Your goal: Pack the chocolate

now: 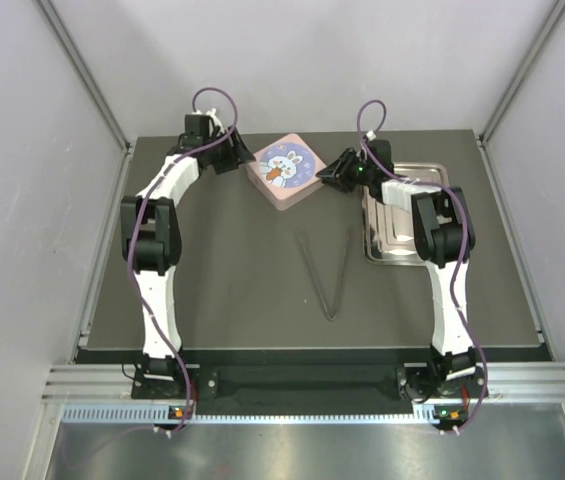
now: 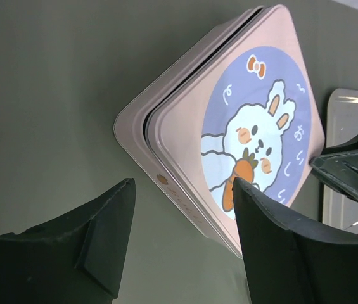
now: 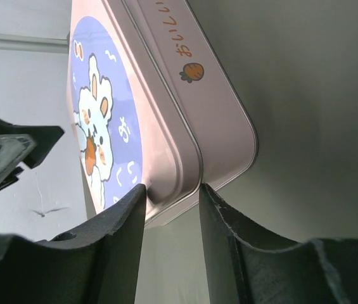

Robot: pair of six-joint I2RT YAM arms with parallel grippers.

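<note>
A pink square tin (image 1: 284,172) with a rabbit picture on its lid (image 2: 261,126) is seen at the far middle of the dark table (image 1: 232,270), turned so that its corners point towards the two arms. In the left wrist view a dark gap is shown between the lid and the base along one edge. The left gripper (image 1: 234,157) is held just beside the tin's left corner; its fingers (image 2: 109,234) are spread well apart and nothing is clasped between them. The right gripper (image 1: 334,172) is set at the opposite corner, and in the right wrist view its fingers (image 3: 121,215) are seen placed on either side of the lid's rim, but the lid is not yet clamped. A metal tray (image 1: 392,240) is placed at the right of the tin, partly covered by the right arm. Dark tongs (image 1: 330,314) are laid in a V on the table, nearer the bases, apart from the tin. No chocolate can be made out in any view, so its place cannot be told
</note>
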